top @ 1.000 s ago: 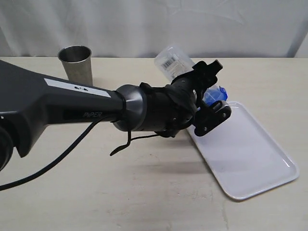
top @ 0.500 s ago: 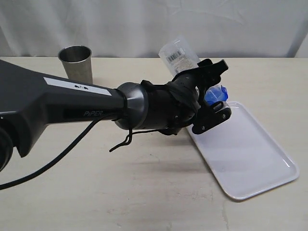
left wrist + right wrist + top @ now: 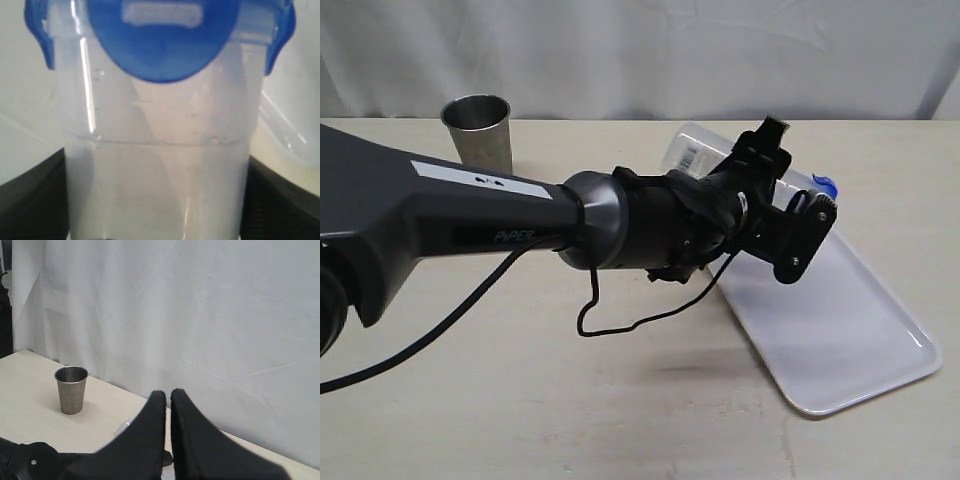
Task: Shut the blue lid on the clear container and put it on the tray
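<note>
At the far left we see the steel cup (image 3: 477, 130) standing upright near the back of the table (image 3: 520, 420), well apart from the work and no part of it. From there the left arm (image 3: 440, 215) reaches across the middle. The left claw (image 3: 785, 192) grasps the clear container (image 3: 692, 148) around its body, one jaw on each side, which leaves the lid end free. The container is tipped well over, its blue lid (image 3: 823, 184) pointing right above the far end of the tray (image 3: 850, 330); whether it touches the tray we cannot tell. In the left wrist view the lid sits on the mouth with its side flaps (image 3: 38, 35) folded down along the wall, so we judge the closing done and the placing in hand. The right claw (image 3: 167, 391) hangs high above the table, clenched on nothing, out of the way.
</note>
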